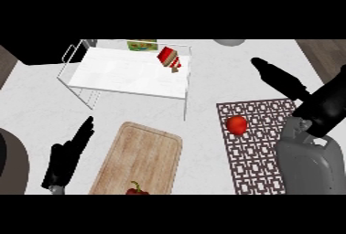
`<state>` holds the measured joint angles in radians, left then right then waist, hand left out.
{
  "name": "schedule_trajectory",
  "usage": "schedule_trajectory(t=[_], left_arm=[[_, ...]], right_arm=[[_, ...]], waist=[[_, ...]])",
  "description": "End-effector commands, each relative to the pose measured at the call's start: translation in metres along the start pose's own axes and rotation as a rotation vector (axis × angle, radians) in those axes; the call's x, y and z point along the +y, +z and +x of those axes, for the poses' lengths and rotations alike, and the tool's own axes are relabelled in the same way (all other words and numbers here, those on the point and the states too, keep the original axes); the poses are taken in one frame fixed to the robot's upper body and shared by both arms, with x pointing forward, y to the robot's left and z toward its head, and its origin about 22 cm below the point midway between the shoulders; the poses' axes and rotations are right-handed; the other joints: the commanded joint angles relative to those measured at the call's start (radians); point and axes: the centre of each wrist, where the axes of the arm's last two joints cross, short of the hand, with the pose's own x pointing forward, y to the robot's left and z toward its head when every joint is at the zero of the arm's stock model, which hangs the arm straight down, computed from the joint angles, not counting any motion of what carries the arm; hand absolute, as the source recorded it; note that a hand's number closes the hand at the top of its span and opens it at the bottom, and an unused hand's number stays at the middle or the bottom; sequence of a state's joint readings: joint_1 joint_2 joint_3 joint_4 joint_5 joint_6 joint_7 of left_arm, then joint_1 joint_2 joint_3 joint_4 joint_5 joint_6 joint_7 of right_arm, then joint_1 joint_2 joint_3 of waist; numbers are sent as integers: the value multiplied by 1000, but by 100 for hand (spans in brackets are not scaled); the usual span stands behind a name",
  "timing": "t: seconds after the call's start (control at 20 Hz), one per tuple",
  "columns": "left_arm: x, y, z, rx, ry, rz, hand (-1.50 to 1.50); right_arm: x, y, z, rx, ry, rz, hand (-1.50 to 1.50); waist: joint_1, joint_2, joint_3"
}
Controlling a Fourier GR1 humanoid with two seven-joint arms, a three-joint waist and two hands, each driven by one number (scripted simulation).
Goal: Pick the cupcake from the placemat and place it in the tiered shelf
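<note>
Lying at the counter's (40, 100) near edge, a wooden board (138, 157) carries a red pepper (137, 190) at its near end. Left of the board, the left hand (67, 157) rests with its fingers straight and together, pointing away toward the shelf and holding nothing. Right of the board lies a dark patterned placemat (260, 153), running to the near edge; a red fruit (236, 124) sits near its far left corner. The right forearm (310, 164) crosses the mat's right side, and the right hand (280, 78) reaches out past the mat's far edge, fingers straight and together, touching nothing. Further back on the counter's left half stands the white wire shelf (128, 75). The cupcake (170, 58), red with a brown base, lies tilted on the shelf's top tier near its far right corner, well apart from both hands. A grey round object (229, 42) shows at the counter's far edge.
</note>
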<state>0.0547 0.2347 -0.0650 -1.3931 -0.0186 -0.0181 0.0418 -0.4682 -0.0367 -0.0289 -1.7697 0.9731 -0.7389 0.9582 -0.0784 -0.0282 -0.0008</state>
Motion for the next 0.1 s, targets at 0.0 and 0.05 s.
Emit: schedule_trajectory(t=[0.0,0.05], left_arm=[[-11,-1,11,-11,5,-33,0],[-18,-10,8,-30,-5,-15,0]], right_arm=[[-60,20,0,20,79,35,-150],[-73,26,-5,24,97,33,-150]], waist=[[22,9,0],[25,15,0]])
